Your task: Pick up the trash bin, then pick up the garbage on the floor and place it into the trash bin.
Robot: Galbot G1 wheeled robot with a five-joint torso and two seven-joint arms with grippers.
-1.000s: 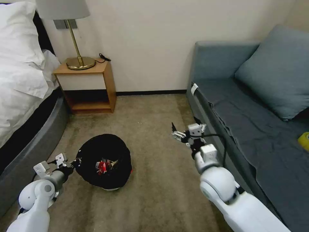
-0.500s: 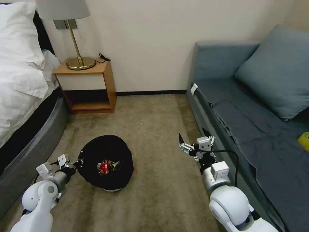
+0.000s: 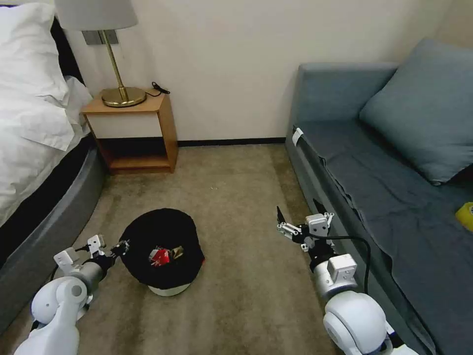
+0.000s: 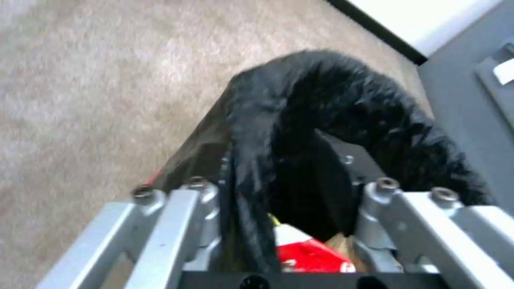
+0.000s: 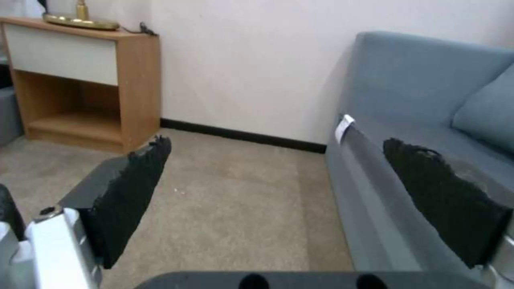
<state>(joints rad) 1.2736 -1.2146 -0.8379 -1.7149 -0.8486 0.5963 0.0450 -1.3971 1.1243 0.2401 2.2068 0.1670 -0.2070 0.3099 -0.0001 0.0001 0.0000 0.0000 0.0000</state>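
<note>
From the head camera I see the trash bin (image 3: 162, 254) on the carpet (image 3: 236, 197) in the lower left of the frame, its black bag crumpled over the rim and its whitish base showing at the bottom. It looks tipped rather than square on the floor. Inside it lies the garbage (image 3: 165, 254), a red-and-white packet beside a gold-brown scrap. My left gripper (image 3: 118, 246) sits at the bin's left rim, its jaws opening around the bag-covered edge. My right gripper (image 3: 300, 217) hangs in the lower right centre, just beside the front edge of the grey sofa (image 3: 394, 197), its jaws spread apart with nothing between them. A nightstand (image 3: 133, 130) with a brass lamp (image 3: 113, 59) stands in the upper left, next to the bed (image 3: 34, 123). A yellow roll (image 3: 464, 215) lies on the sofa seat at the right edge.

In the left wrist view the bin's black rim (image 4: 251, 168) runs between the grey fingers (image 4: 171, 224), which are opening to release it. The red-and-white packet (image 4: 311, 253) shows at the lower centre, within the bag.

In the right wrist view the two black pads (image 5: 128, 192) stand wide apart at lower left and right, with carpet, sofa and nightstand beyond.
</note>
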